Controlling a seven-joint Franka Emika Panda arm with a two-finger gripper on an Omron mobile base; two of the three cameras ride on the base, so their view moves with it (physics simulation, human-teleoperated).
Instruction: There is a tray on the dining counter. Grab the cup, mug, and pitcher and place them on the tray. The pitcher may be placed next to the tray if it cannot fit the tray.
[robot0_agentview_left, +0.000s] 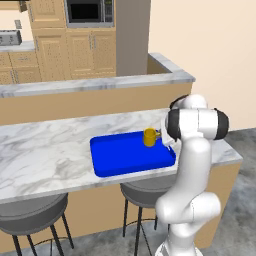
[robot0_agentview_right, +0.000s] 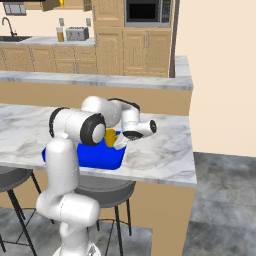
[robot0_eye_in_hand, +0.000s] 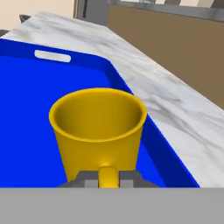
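Jaws (robot0_eye_in_hand: 107, 178) pinched on mug (robot0_eye_in_hand: 99, 131) handle, mug upright near tray (robot0_agentview_left: 120, 160) rim, bare blue floor beside.

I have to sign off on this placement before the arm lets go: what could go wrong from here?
1. The mug stands on the tray near its far right corner; a nudge could tip it over the low rim.
2. The gripper is shut on the mug's handle; pulling back before the jaws open fully could drag or topple it.
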